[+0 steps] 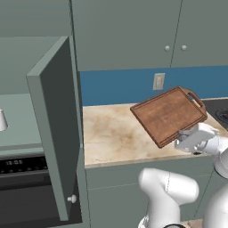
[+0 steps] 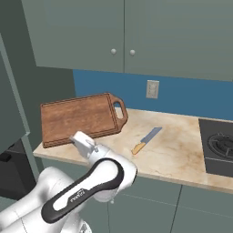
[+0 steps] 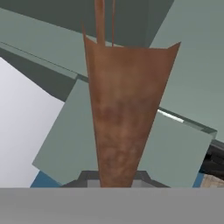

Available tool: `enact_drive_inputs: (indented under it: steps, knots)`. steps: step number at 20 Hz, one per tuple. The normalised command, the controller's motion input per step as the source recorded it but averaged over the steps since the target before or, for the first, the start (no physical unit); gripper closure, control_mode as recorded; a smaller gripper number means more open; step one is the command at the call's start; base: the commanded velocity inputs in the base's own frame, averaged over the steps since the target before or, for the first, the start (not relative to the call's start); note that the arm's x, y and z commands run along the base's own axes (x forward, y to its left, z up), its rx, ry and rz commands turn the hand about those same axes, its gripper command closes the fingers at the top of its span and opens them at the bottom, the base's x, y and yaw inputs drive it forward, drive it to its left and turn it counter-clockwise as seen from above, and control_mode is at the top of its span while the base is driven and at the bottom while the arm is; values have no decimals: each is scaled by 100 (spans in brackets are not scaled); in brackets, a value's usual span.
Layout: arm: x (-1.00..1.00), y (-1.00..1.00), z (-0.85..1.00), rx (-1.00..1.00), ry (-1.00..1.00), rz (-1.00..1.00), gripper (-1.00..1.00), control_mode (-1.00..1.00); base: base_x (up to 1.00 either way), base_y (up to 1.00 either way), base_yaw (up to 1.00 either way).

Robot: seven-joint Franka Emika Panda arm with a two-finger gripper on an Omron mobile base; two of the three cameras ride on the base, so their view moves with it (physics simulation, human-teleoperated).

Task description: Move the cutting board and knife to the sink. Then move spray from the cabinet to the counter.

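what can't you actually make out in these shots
- Gripper fingertips on the cutting board: left base view, covered by the board's edge and the white hand.
- Stovetop: right base view, cut off by the right edge.
- Pale object in the open cabinet: left base view, cut by the left edge.

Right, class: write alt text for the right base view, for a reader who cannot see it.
A white robot arm's gripper holds a dark brown cutting board tilted up above the beige marble counter, gripping its lower edge. A small knife with an orange handle lies on the counter to the board's right, with a black stovetop at the far right.
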Motion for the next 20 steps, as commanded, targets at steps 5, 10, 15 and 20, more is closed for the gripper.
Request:
enact_drive_inputs:
  steps: [5,10,15,20]
  knots:
    - [-27,0,0,0,0,-6,100,-100,0,0,0]
    - [-31,0,0,0,0,-6,100,100,-12,-3,-2]
    - [0,0,0,0,0,0,100,100,-55,-42,-15]
    - [0,0,0,0,0,0,100,100,-34,-91,-18]
